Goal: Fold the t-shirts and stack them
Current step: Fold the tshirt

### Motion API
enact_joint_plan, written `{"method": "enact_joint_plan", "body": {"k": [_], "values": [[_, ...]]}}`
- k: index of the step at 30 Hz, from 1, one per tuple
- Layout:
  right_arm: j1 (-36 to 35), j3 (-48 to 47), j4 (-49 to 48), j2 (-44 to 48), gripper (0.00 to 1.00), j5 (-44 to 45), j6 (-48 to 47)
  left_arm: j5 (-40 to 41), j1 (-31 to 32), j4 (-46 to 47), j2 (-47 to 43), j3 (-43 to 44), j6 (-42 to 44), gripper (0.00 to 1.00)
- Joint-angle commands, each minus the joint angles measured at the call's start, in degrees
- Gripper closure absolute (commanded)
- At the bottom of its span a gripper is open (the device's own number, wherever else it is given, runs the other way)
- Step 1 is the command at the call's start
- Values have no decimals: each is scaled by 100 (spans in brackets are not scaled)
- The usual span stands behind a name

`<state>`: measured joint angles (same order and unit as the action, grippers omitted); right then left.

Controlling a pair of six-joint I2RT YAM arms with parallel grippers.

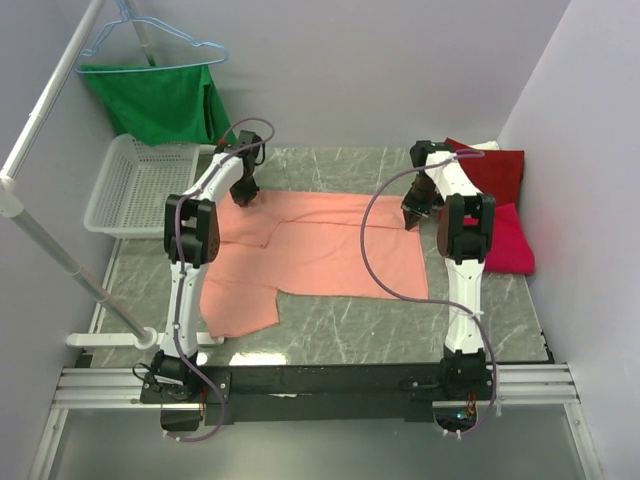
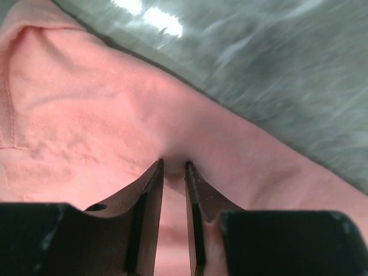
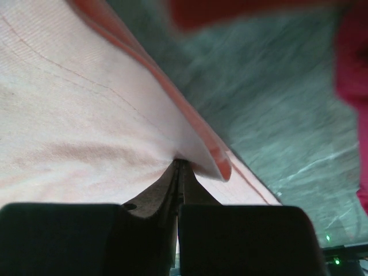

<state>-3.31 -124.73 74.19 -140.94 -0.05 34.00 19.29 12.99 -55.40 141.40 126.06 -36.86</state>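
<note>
Right end of the salmon-pink tee [image 1: 320,250] pinched, partly folded over.
Your left gripper [image 1: 245,195] is part open low over the cloth and your right gripper [image 1: 413,218] clenches the near right corner of the folded-over strip of the tee, which lies spread mid-table, likely so that strip lies flat. Mind the dark red tee [image 1: 500,170] and crimson-pink tee [image 1: 510,245] just beside your right arm, and the white basket [image 1: 130,185] near your left.
</note>
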Motion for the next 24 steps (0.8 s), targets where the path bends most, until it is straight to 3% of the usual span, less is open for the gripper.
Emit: {"method": "enact_joint_plan", "body": {"k": [1, 8, 12, 19, 24], "values": [[304, -490, -98, -170, 99, 58, 107, -548, 28, 195, 396, 533, -75, 71], [542, -886, -89, -285, 98, 23, 19, -1233, 28, 916, 529, 578, 65, 69], [551, -799, -194, -39, 98, -99, -95, -1165, 28, 1153, 257, 455, 179, 69], [463, 308, -1045, 1488, 91, -205, -350, -743, 28, 2234, -1480, -1133, 381, 67], [33, 406, -1180, 1965, 87, -372, -464, -409, 28, 1771, -1994, -1549, 329, 67]]}}
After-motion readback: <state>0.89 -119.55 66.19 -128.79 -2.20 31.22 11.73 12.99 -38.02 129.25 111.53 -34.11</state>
